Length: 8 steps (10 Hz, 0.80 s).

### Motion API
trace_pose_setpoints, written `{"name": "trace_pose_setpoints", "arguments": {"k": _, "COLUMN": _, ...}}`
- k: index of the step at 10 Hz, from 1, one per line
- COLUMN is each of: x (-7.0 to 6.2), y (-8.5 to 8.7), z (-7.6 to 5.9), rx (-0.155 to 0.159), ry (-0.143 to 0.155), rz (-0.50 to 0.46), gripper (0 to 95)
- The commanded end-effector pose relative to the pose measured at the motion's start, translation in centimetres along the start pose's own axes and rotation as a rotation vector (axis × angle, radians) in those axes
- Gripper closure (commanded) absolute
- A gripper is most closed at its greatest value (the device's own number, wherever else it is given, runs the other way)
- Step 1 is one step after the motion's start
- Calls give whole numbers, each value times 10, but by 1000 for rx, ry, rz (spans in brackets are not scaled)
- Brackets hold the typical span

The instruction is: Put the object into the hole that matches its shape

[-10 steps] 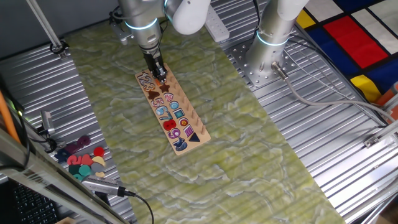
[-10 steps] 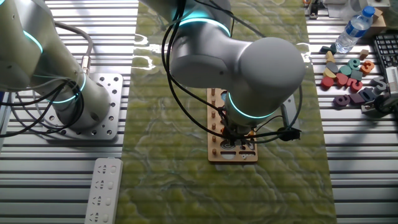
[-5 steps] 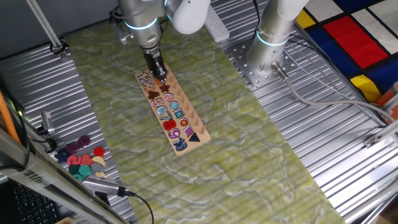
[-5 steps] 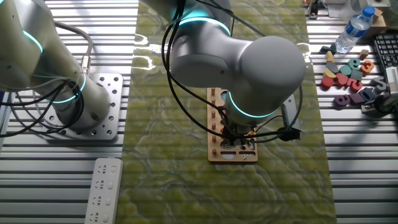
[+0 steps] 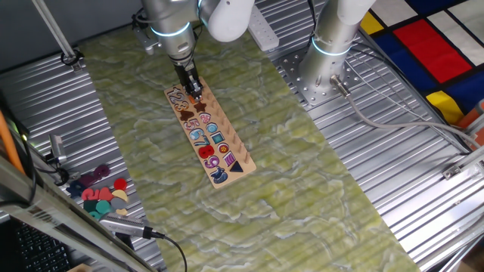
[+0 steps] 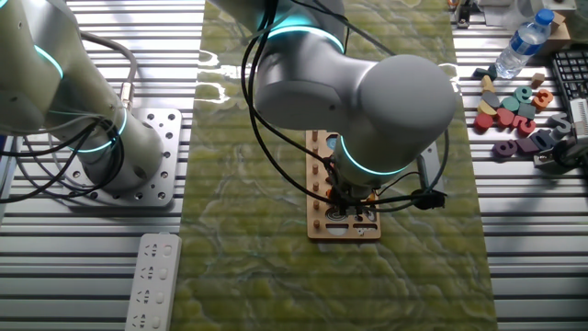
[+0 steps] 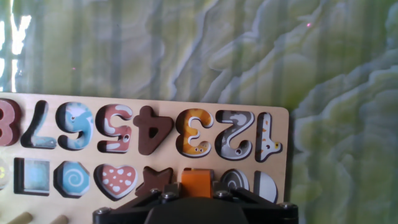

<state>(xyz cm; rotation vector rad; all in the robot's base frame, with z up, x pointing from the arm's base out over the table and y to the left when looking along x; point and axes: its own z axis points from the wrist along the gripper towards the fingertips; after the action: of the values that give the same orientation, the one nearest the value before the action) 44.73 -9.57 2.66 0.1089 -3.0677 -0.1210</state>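
My gripper (image 7: 196,194) is shut on the small orange piece (image 7: 196,183), which shows between the two dark jaws in the hand view. It sits at the shape row of the long pale wooden board (image 7: 278,127), between a brown star (image 7: 154,180) and a grey swirl disc (image 7: 233,180). The hole under it is hidden by the piece. In one fixed view the gripper (image 5: 194,92) stands upright over the far end of the board (image 5: 237,143). In the other fixed view the arm's wrist hides the gripper above the board (image 6: 342,233).
Loose coloured puzzle pieces lie off the mat (image 5: 102,193), also seen in the other fixed view (image 6: 510,106) beside a water bottle (image 6: 524,41). A second arm's base (image 5: 333,45) stands on the metal table. A white power strip (image 6: 152,280) lies near the mat.
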Motion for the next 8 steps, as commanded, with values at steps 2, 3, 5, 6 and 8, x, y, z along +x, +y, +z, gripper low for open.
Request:
{"name": "trace_pose_setpoints", "arguments": {"k": 2, "x": 0, "y": 0, "z": 0, "rx": -1, "ry": -1, "rz": -6, "gripper": 950}}
{"name": "trace_pose_setpoints", "arguments": {"k": 3, "x": 0, "y": 0, "z": 0, "rx": 0, "ry": 1, "rz": -11, "gripper": 950}}
{"name": "trace_pose_setpoints", "arguments": {"k": 5, "x": 0, "y": 0, "z": 0, "rx": 0, "ry": 0, "rz": -37, "gripper": 950}}
{"name": "trace_pose_setpoints", "arguments": {"k": 6, "x": 0, "y": 0, "z": 0, "rx": -1, "ry": 0, "rz": -32, "gripper": 950}}
{"name": "trace_pose_setpoints", "arguments": {"k": 8, "x": 0, "y": 0, "z": 0, "rx": 0, "ry": 3, "rz": -17, "gripper": 950}}
